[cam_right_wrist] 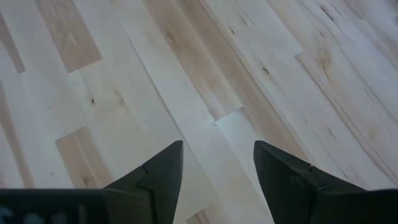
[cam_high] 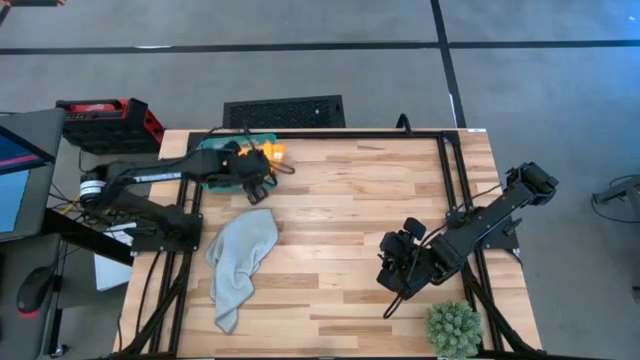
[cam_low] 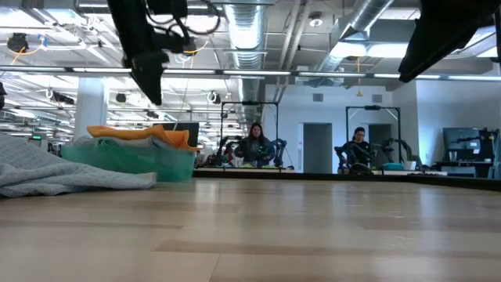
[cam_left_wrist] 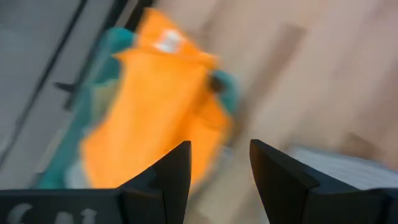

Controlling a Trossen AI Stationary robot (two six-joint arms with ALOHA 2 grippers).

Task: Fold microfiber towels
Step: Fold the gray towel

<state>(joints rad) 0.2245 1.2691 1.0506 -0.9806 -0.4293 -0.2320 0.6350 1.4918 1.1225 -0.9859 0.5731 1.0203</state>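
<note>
The left pincer [cam_high: 262, 182] hangs over the far left part of the table [cam_high: 350, 240], its fingers spread with nothing between them. Just beyond its tips, in the left wrist view, lies the orange towel [cam_left_wrist: 155, 106], bunched on top of the green tray [cam_high: 215, 150] that sits at the table's far left edge; a little orange [cam_high: 274, 153] shows past the arm in the high view. In the low view the orange towel [cam_low: 141, 135] drapes over other cloth heaped in the tray [cam_low: 129, 162].

A pale grey towel [cam_high: 240, 262] lies crumpled on the table just on the near side of the left pincer, apart from it. Its long axis runs near to far, the wider part at the far end and a narrow tail pointing toward the near edge.

The right pincer [cam_high: 395, 268] waits over the right half of the table, fingers spread and empty over bare wood [cam_right_wrist: 205, 81].

Between the grey towel and the right arm the table's middle is open wood. A spiky green plant ball [cam_high: 454, 328] sits at the near right corner.
</note>
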